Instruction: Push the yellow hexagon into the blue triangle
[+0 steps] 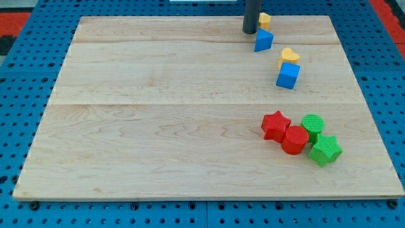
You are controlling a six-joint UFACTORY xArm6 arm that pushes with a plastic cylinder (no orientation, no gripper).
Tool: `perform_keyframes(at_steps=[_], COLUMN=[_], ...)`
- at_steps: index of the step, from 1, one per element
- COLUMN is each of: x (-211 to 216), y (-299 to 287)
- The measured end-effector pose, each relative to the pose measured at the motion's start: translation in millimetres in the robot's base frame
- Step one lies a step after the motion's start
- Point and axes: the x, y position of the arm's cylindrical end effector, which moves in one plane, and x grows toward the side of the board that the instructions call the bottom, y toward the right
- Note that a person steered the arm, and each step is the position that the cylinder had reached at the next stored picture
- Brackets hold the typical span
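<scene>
Near completion: yellow hexagon [264, 19] just above blue triangle [264, 40], contact unclear; my tip [249, 31] beside both; no hand fitted.

One raised camera looks obliquely down across the whole wooden board [158, 126].
</scene>
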Motion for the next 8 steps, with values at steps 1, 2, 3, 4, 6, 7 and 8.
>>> perform_keyframes(at_steps=[1, 2, 3, 4, 6, 7, 8], x=[-1.4, -10.9, -29.6, -40.3, 9.8, 10.0, 10.0], y=[-11.8, -67.5, -84.5, -81.1, 3.9, -6.6, -6.4])
